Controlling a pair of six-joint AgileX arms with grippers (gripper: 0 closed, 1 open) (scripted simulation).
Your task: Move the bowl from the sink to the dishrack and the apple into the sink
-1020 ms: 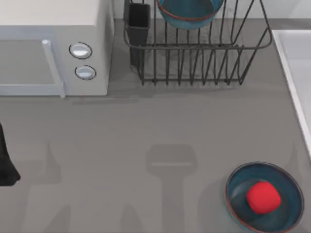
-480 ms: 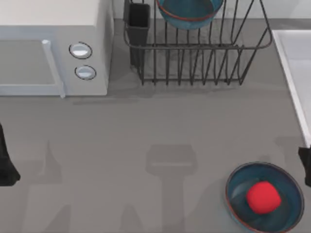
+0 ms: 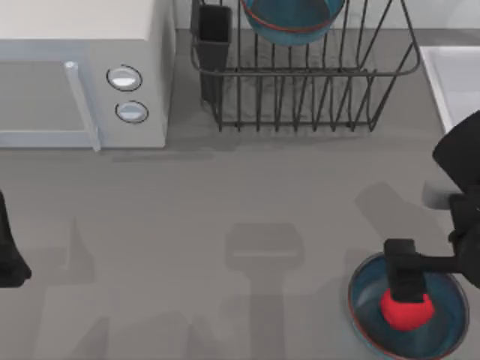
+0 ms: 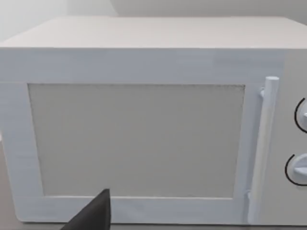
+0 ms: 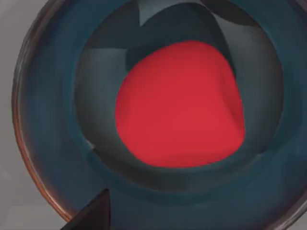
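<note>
The teal-blue bowl (image 3: pixel 289 19) stands in the black wire dishrack (image 3: pixel 300 90) at the back. On a shallow dark-blue dish (image 3: pixel 442 330) at the front right lies the red apple (image 3: pixel 409 313). My right gripper (image 3: pixel 405 289) hangs directly over the apple, open and holding nothing. The right wrist view looks straight down on the apple (image 5: pixel 180 103) inside the dish (image 5: pixel 43 110), with one dark fingertip (image 5: pixel 93 215) at the picture's edge. The sink (image 3: pixel 459 75) shows its white rim at the back right. My left arm (image 3: pixel 7 251) is parked at the left edge.
A white microwave (image 3: pixel 75 67) fills the back left, its door and handle (image 4: pixel 261 143) facing the left wrist camera. A dark cutlery cup (image 3: pixel 214 34) stands at the dishrack's left corner. Bare grey counter (image 3: pixel 225 225) stretches across the middle.
My right arm has come in from the right edge and now hangs over the apple in the dish. Apple, dish, bowl and left arm have not moved.
</note>
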